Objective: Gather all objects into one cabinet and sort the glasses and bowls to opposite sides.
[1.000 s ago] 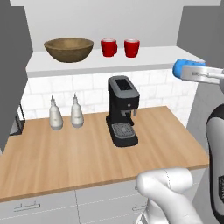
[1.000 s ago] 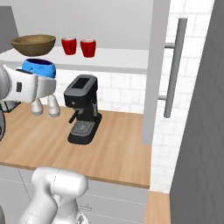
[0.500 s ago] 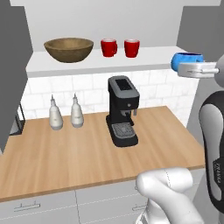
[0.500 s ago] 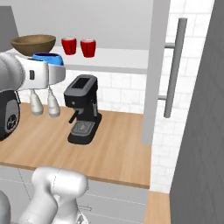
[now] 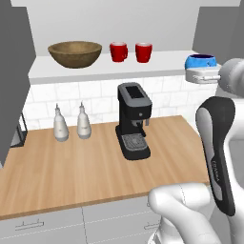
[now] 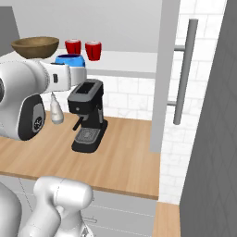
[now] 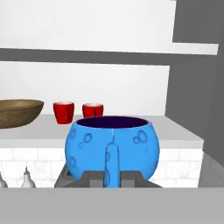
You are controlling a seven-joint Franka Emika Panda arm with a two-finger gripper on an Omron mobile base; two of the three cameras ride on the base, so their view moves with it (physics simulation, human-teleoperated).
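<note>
A round, bright-blue cup (image 7: 113, 151) with a dark inside and little bubble marks on its skin sits right at the front, close to the camera. Its blue handle (image 7: 111, 166) points straight at us. The gripper (image 7: 109, 178) holds the cup by its handle, with grey parts showing on both sides of the handle.

Behind the blue cup is a long white shelf board (image 7: 35, 133). Two shiny red mugs (image 7: 64, 112) (image 7: 92, 110) stand side by side on it, behind the cup and a little to its left. Farther left of the cup sits a wide brown wooden bowl (image 7: 17, 112).
</note>
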